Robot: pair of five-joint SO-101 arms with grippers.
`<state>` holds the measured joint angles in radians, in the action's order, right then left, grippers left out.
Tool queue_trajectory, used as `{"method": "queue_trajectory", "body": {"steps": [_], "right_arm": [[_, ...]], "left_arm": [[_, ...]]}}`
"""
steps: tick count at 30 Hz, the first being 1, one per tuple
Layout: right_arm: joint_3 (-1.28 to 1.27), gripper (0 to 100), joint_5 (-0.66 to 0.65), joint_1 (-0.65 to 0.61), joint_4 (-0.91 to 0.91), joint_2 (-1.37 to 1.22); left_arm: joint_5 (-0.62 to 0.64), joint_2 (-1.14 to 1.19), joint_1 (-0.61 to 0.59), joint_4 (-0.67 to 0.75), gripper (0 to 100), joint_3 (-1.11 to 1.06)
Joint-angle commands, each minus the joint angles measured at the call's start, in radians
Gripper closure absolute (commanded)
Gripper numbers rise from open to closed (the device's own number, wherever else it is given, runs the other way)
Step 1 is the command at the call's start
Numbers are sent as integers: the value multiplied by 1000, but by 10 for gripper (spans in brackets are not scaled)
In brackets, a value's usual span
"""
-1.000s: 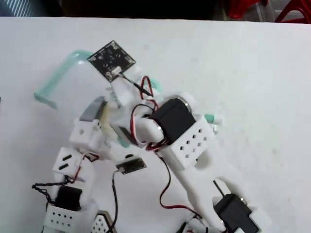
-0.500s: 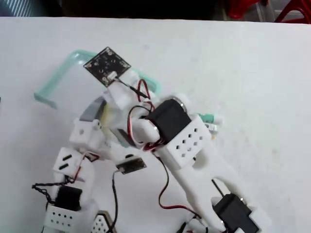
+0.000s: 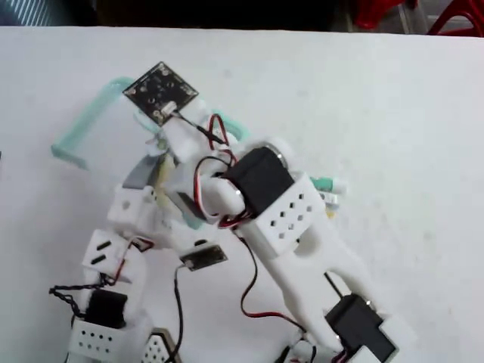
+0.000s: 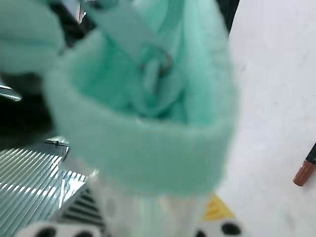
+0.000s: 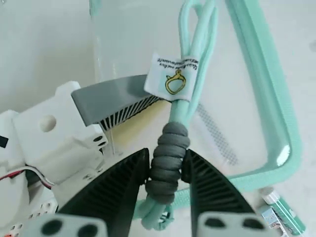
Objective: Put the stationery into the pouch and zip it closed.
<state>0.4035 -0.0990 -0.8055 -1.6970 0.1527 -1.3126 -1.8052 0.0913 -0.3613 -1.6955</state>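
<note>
Overhead, the right arm [image 3: 280,212] slants from the lower right toward the upper left of the frame, ending over the clear, mint-edged pouch [image 3: 79,128], which lies at upper left on the white table [image 3: 393,113]. The left arm [image 3: 121,219] sits at lower left, close against the pouch's near side. Green-capped stationery [image 3: 329,184] lies on the table just right of the right arm, outside the pouch.

From the left wrist, mint pouch fabric [image 4: 148,123] is pressed close to the lens, and whether the left claw is clenched cannot be told. A brown-ended stick [image 4: 303,173], perhaps another piece of stationery, lies apart on the table.

From the right wrist, the right claw [image 5: 165,168] is clenched on the grey wrapped zip pull [image 5: 168,153]. Its mint cord [image 5: 195,49] runs straight away from the jaws, past a small label [image 5: 173,79], across the pouch. The left claw [image 5: 106,106] rests beside it at the pouch's edge.

The coming move likely turns on this: the pull's long axis points directly away from the right claw, while the stationery [image 5: 279,207] lies outside the mint edging. The right arm is much the nearer to the stationery.
</note>
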Motion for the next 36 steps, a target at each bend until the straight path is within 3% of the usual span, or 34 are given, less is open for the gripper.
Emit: {"method": "queue_trajectory", "body": {"steps": [1, 7, 13, 19, 25, 31, 36], "right_arm": [[49, 858, -8, -7, -24, 1], [49, 988, -21, -7, -22, -2], [40, 961, -46, -7, -25, -2], [-58, 856, -46, -5, -25, -2], [-64, 982, -49, -5, -22, 5], [-17, 981, -49, 1, -22, 5], [209, 981, -49, 94, -24, 7]], "left_arm": [[-14, -16, -8, 38, 977, 3], [-14, -16, -8, 38, 977, 3], [-14, -16, -8, 38, 977, 3], [-14, -16, -8, 38, 977, 3], [-14, -16, -8, 38, 977, 3], [-14, -16, -8, 38, 977, 3], [38, -16, -8, 32, 977, 5]]}}
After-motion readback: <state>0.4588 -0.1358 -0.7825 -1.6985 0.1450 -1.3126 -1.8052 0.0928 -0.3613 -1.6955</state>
